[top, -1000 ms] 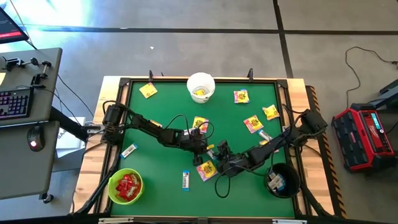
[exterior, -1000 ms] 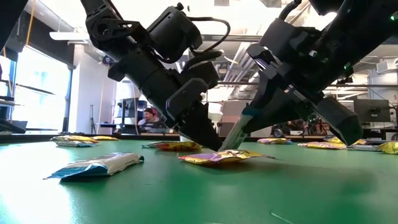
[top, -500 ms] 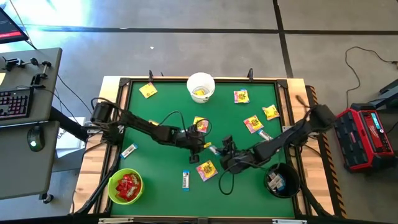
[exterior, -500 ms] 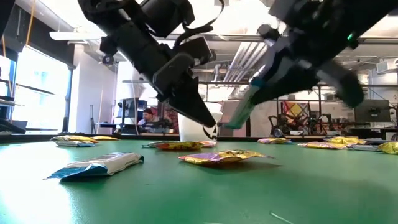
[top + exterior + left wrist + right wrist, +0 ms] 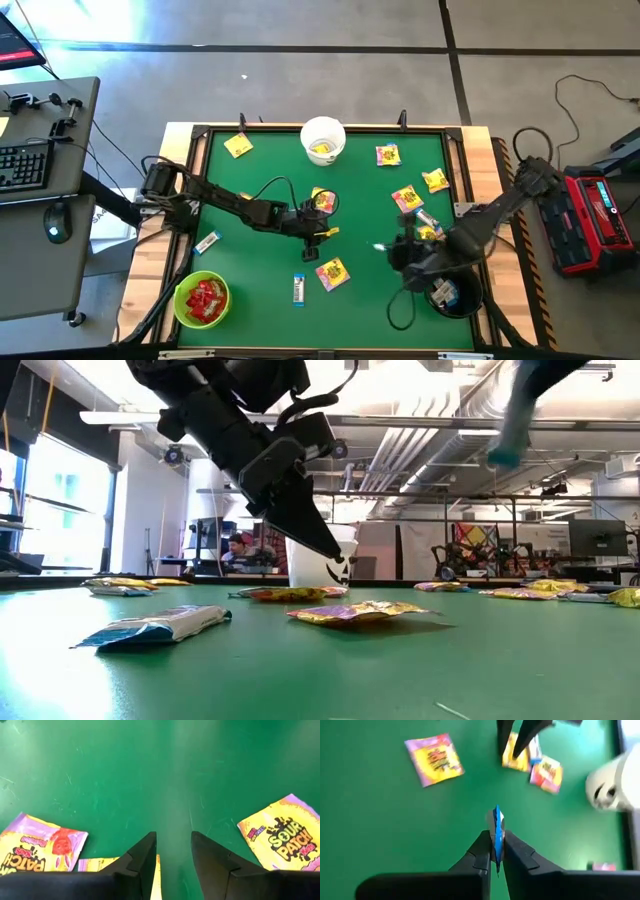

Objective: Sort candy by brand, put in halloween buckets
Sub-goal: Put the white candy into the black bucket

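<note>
The right gripper is closed on a blue bar, held edge-on between its fingertips, above the green bench and close to the black bucket. The grip takes only the end of the thin wrapper, so I think the bar can slip or turn during the carry and fall beside the black bucket, not into it.

The left gripper is a little open and holds nothing. It hovers just over a yellow packet, far from the black bucket. If it closes too high, it may only push the flat packet along the smooth surface.

More yellow packets lie around the bench. The green bucket has red packets, and the white bucket has yellow ones. Behind the bench there is an open workshop with a person seated far away.
</note>
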Robot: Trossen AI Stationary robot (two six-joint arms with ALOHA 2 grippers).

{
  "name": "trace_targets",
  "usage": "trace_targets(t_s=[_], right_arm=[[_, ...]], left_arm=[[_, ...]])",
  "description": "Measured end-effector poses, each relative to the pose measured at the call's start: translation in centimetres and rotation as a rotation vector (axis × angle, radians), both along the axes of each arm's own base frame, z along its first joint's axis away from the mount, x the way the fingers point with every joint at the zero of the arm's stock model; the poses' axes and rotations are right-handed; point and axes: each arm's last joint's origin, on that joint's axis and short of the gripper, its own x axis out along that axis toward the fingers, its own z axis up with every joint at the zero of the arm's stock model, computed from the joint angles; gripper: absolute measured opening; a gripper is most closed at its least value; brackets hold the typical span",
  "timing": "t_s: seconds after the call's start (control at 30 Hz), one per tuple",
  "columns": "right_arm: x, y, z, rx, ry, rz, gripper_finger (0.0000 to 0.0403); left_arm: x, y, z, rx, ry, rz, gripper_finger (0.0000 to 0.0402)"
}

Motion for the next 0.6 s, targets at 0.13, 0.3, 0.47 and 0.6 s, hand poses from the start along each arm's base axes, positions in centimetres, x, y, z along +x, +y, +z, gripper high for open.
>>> trace_targets(t_s=[0.13, 0.3, 0.47, 0.6], right_arm=[[-1.9, 1.1, 3.5, 0.154, 0.067, -0.073, 0.0014], [-4.7, 2.1, 6.2, 0.360, 0.190, -0.237, 0.0014], [-7.4, 2.9, 5.3, 0.397, 0.369, -0.427, 0.0014], [-8.8, 3.7, 3.2, 0.395, 0.471, -0.517, 0.0014]], left_arm=[[0.0, 0.0, 0.0, 0.012, 0.005, -0.011, 0.0116], [0.0, 0.0, 0.0, 0.012, 0.005, -0.015, 0.0116], [0.0, -0.1, 0.0, 0.017, 0.004, -0.022, 0.0116], [0.0, -0.1, 0.0, 0.023, 0.005, -0.030, 0.0116]])
